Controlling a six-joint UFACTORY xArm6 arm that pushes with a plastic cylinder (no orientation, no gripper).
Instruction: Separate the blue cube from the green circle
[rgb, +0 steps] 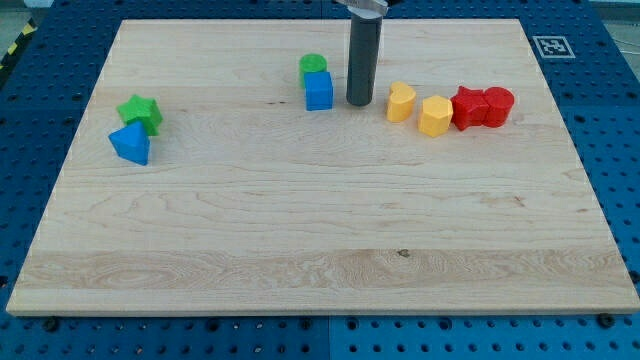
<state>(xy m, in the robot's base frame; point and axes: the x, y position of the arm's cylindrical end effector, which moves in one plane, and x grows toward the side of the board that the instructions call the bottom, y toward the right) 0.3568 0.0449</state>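
A pale wooden board (320, 250) lies on a blue perforated table (610, 60). Near the board's top edge, slightly left of centre, a blue plastic cube (319, 90) touches a green plastic cylinder (312, 66) sitting just behind it. My tip (360, 103), the end of a dark upright rod with no pincer to open or close, rests just right of the blue cube. Further right sit a yellow heart-shaped block (401, 102), a yellow hexagonal block (435, 116), and two touching red blocks (482, 106). Near the left edge, a green star-shaped block (140, 111) touches a blue triangular block (131, 144).
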